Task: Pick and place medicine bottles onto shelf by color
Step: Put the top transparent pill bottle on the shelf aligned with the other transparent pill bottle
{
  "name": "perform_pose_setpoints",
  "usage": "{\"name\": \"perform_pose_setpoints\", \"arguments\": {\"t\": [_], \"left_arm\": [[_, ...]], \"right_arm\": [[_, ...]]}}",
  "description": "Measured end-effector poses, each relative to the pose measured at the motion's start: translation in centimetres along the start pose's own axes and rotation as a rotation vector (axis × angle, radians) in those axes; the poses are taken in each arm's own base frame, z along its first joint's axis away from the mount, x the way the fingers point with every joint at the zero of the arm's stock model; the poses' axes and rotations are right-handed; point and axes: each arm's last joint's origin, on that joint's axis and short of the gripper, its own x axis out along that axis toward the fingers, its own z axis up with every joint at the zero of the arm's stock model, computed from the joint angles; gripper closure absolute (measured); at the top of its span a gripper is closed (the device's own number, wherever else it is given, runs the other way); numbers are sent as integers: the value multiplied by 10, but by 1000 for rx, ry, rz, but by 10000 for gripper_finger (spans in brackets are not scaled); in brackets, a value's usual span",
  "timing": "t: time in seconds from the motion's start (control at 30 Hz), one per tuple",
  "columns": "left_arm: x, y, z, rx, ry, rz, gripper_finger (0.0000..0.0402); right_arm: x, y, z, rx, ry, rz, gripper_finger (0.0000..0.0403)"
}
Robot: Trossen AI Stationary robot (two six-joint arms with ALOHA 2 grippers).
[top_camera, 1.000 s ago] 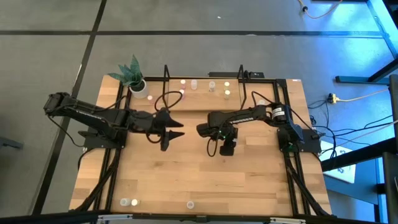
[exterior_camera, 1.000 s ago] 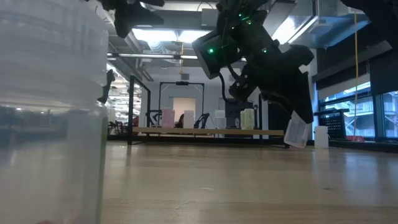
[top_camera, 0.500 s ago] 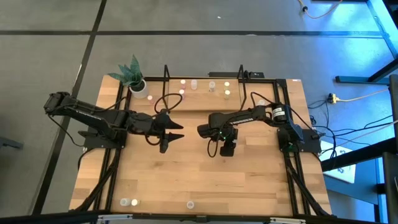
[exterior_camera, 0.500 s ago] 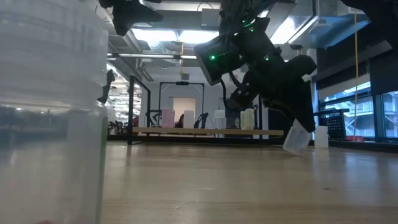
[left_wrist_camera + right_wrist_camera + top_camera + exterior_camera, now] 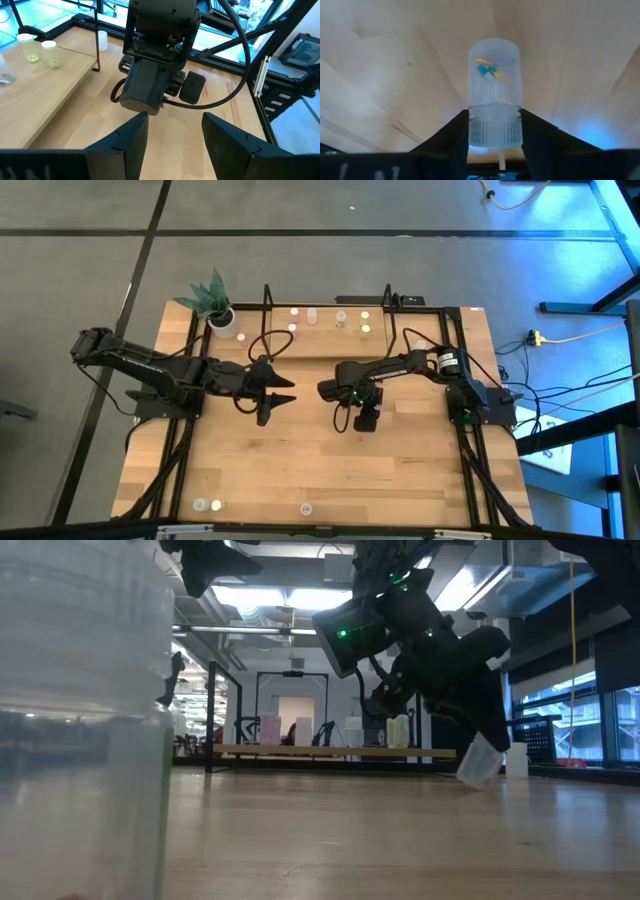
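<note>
My right gripper is over the middle of the table, in front of the shelf, and is shut on a small translucent bottle with a whitish ribbed cap and blue and yellow capsules inside. In the low view the bottle is tilted below the fingers. My left gripper hovers open and empty to the left of it, pointing at the right arm. Several bottles stand on the shelf board. My right gripper pinches the bottle's ribbed cap between its two fingers. The fingers come from above, slanting down. The bottle sticks out beyond the fingertips, tilted, its closed base low toward the tabletop. I cannot tell whether the base touches the table.
A white pot with a green plant stands at the shelf's left end. Three loose bottles stand near the table's front edge; one fills the low view's left side. Bare wood lies between the grippers and the front edge.
My right gripper has gone down a little with the bottle and tipped it further over, which brought the bottle's base closer to the tabletop. It has kept still for the last half second.
</note>
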Motion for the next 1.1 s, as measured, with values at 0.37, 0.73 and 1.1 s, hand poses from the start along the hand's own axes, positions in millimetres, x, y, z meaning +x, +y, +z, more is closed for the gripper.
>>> {"name": "perform_pose_setpoints", "arguments": {"t": [0.37,0.73,1.1], "left_arm": [[0,0,0,0,0,0,221],[0,0,0,0,2,1,221],[0,0,0,-2,3,1,221]], "right_arm": [[0,0,0,3,-4,1,175],[-15,3,1,-5,-46,8,149],[-44,5,-17,38,-129,-28,149]]}}
